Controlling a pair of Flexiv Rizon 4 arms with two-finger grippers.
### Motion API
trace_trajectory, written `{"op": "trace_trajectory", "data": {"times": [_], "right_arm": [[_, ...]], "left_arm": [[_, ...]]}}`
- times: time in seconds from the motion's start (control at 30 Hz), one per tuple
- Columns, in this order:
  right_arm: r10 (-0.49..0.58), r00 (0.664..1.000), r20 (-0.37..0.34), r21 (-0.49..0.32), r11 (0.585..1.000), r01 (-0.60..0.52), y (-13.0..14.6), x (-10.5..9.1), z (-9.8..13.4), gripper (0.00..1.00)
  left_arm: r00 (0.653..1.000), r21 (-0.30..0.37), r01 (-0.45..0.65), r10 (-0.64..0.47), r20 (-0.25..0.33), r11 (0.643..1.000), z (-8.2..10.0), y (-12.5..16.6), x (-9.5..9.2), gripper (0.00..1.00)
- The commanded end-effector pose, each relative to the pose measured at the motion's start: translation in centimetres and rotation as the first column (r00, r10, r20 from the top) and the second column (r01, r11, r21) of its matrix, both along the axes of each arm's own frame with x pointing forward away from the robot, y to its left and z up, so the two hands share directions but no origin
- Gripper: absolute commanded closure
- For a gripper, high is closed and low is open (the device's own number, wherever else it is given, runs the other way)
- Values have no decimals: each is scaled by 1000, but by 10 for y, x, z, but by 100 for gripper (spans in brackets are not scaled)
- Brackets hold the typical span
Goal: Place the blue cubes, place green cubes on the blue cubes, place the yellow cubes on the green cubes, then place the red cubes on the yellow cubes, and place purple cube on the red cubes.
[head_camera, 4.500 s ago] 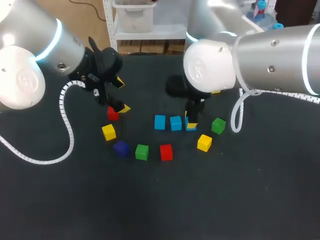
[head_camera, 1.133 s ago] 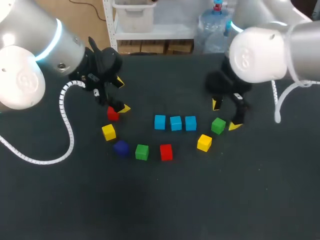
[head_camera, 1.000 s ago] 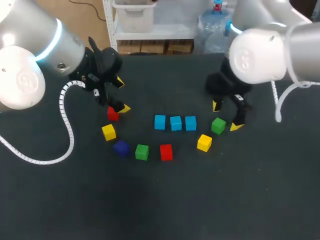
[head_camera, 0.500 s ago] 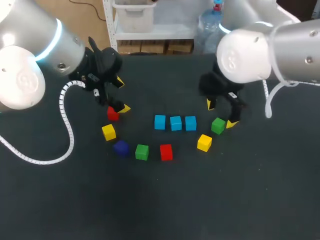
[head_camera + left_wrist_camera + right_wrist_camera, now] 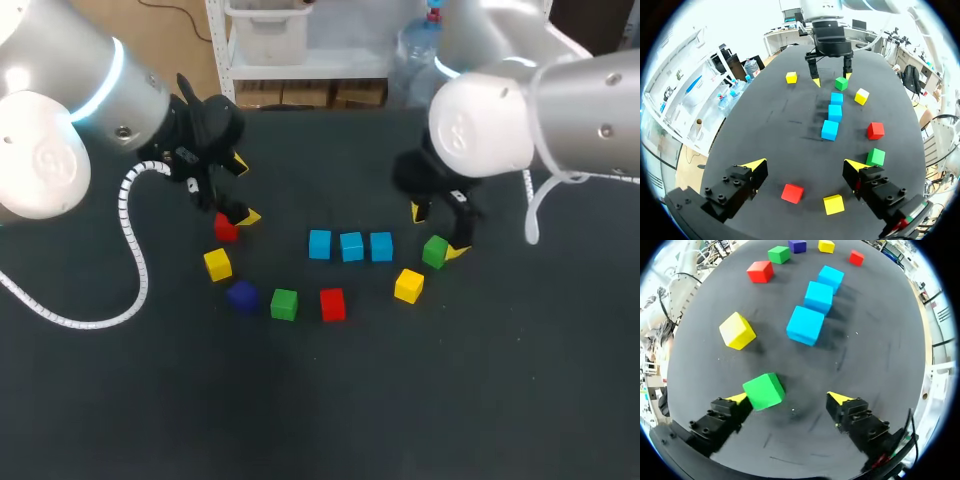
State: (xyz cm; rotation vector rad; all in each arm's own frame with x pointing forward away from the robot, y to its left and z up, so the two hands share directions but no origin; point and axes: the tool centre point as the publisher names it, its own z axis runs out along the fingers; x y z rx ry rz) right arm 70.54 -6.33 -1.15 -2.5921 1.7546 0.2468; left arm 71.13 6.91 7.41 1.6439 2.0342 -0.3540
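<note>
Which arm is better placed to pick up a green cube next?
Right. The right gripper, fingers open, hangs beside a green cube near the blue cubes. The left gripper hangs over a red cube, farther from the other green cube.

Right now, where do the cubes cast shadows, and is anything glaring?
Head view: bright sheen on the left arm and right arm; cube shadows barely show on the dark table. Right wrist view: soft shadows lie beside the blue cubes, away from the yellow cube.
</note>
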Motion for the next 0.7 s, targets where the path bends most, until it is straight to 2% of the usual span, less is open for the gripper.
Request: {"op": "trace_trajectory", "data": {"times": [0.03, 0.1, 0.17, 0.2, 0.23, 0.4, 0.6, 0.7], "right_arm": [[-4, 1000, 13, 13, 1000, 4, -4, -5, 0, 46], [-3, 1000, 15, 14, 1000, 3, -3, -5, -1, 51], [-3, 1000, 17, 14, 1000, 3, -3, -5, -1, 47], [-6, 1000, 22, 11, 1000, 6, -2, -4, 0, 35], [-6, 1000, 23, 11, 1000, 6, -2, -4, 0, 0], [-1, 1000, 30, -2, 1000, 1, -2, -5, 5, 0], [-129, 992, 10, -34, 991, 129, -8, -8, 14, 0], [-228, 974, 8, -44, 973, 228, -9, -11, 17, 0]], "left_arm": [[1000, -6, 4, -4, 3, 1000, -1, 2, 0, 0], [1000, -6, 4, -4, 3, 1000, -1, 2, 0, 0], [1000, -6, 4, -4, 3, 1000, -1, 2, 0, 0], [1000, -6, 4, -4, 3, 1000, -1, 2, 0, 0], [1000, -6, 4, -4, 3, 1000, -1, 2, 0, 0], [1000, -6, 4, -4, 3, 1000, -1, 2, 0, 0], [1000, -6, 4, -4, 3, 1000, -1, 2, 0, 0], [1000, -6, 4, -4, 3, 1000, -1, 2, 0, 0]]}}
